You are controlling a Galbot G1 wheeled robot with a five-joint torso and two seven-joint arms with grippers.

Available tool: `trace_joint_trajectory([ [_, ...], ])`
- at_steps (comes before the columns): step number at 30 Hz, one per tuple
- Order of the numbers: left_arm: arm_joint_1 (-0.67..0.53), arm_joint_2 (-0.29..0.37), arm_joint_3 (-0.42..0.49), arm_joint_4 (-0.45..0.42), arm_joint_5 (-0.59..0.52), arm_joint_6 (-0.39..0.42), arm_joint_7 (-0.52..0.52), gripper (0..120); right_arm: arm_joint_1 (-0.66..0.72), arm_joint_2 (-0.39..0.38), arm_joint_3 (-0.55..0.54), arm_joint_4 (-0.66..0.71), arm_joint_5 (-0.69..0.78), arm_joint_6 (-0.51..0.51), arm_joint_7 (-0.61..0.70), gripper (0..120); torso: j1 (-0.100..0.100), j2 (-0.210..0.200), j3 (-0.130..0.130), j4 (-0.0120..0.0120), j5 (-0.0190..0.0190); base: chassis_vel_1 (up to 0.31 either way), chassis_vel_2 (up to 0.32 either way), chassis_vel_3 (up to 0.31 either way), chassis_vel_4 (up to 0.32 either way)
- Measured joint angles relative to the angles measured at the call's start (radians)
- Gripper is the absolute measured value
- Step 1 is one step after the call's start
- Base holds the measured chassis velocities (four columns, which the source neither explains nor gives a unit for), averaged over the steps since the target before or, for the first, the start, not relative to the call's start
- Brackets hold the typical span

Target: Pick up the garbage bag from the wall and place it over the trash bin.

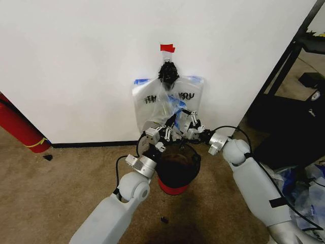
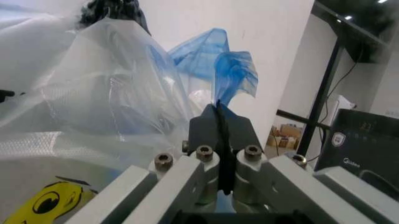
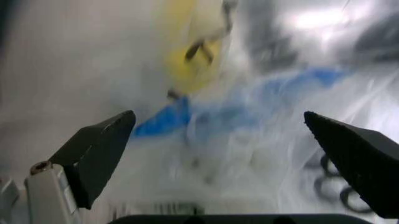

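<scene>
The garbage bag [image 1: 152, 101] hangs flat on the white wall under a black knotted clump [image 1: 168, 72] and a strip of red tape. It is translucent with black print, a yellow smiley [image 2: 46, 205] and blue handles [image 2: 218, 70]. The trash bin [image 1: 177, 170], black with a red base, stands on the carpet right below the bag. My left gripper [image 1: 171, 124] is at the bag's lower edge, and in the left wrist view it [image 2: 219, 108] is shut on a blue handle. My right gripper [image 1: 189, 118] is beside it; its fingers [image 3: 100, 149] stand wide open with bag plastic between them.
A long red cylinder [image 1: 20, 127] leans at the wall on the left. A black shelf frame [image 1: 284, 61] and dark equipment [image 1: 299, 132] stand at the right. More plastic bags [image 1: 304, 188] lie on the floor at the lower right. A small dark scrap [image 1: 165, 220] lies on the carpet.
</scene>
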Motion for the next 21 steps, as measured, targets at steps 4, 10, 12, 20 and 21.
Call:
trace_joint_trajectory([
  [4,0.004,0.000,0.000,-0.004,0.003,0.000,0.000,0,-0.006,0.003,0.022,-0.006,-0.069,-0.031,0.040,93,0.000,0.000,0.000,0.0000,-0.0001,0.000,0.000,0.000,0.000],
  [10,0.013,0.001,-0.003,-0.009,0.008,0.000,-0.001,0,-0.019,0.002,0.029,0.003,-0.104,-0.075,0.131,73,0.000,0.000,0.000,0.0000,-0.0001,0.000,0.000,0.000,0.000],
  [12,0.017,0.003,-0.004,-0.012,0.009,0.000,-0.001,0,-0.029,0.000,0.028,0.013,-0.104,-0.097,0.177,65,0.000,0.000,0.000,0.0001,-0.0003,0.000,0.000,0.000,0.000],
  [20,0.030,0.012,-0.013,-0.026,0.011,0.000,-0.001,0,-0.065,-0.016,0.006,0.030,0.042,-0.217,0.333,36,0.000,0.000,0.000,0.0001,-0.0001,0.000,0.000,0.000,0.000],
  [21,0.031,0.013,-0.013,-0.027,0.011,0.000,-0.001,0,-0.067,-0.017,0.004,0.030,0.061,-0.224,0.338,33,0.000,0.000,0.000,0.0000,-0.0001,0.000,0.000,0.000,0.000],
])
